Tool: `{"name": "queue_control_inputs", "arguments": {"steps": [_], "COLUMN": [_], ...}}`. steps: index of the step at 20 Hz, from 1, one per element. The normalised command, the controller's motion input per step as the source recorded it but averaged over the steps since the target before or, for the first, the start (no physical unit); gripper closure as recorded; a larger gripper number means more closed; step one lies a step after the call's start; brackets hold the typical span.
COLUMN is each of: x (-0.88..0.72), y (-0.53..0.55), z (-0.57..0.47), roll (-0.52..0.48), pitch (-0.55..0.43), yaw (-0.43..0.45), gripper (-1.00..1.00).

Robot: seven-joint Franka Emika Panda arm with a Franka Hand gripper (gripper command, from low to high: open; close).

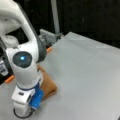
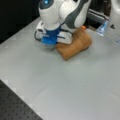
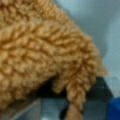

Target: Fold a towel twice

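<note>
The orange-brown towel (image 1: pixel 49 86) lies on the grey table (image 1: pixel 85 75) as a compact folded bundle in both front views, thick and rounded (image 2: pixel 76 46). The white arm's wrist with its blue part (image 2: pixel 48 40) bends low over the towel's edge and hides the fingers in both front views. In the wrist view the terry loops of the towel (image 3: pixel 37 50) fill most of the picture, and a tuft narrows to a pinched point at my gripper (image 3: pixel 72 112), which is shut on it.
An orange strip (image 1: pixel 10 79) runs along the table's back edge behind the arm (image 2: pixel 83 27). A grey metal bracket (image 1: pixel 50 36) and an upright post (image 1: pixel 55 17) stand at the back. A black perforated board (image 2: pixel 15 107) borders the table's near corner.
</note>
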Motion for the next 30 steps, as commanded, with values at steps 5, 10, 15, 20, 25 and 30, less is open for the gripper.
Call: {"name": "queue_control_inputs", "arguments": {"steps": [5, 10, 15, 20, 25, 30], "x": [-0.09, -0.08, -0.07, -0.05, -0.02, 0.00], "y": [0.00, -0.01, -0.02, -0.09, -0.15, -0.15], "z": [-0.07, 0.01, 0.05, 0.09, 0.20, 0.31], "roll": [0.043, 0.037, 0.039, 0.037, 0.042, 0.027], "pitch": [-0.085, -0.077, -0.046, -0.013, 0.043, 0.107], "yaw": [0.090, 0.064, 0.070, 0.109, 0.149, 0.151], "gripper": [-1.00, -1.00, -1.00, -1.00, -1.00, -1.00]}}
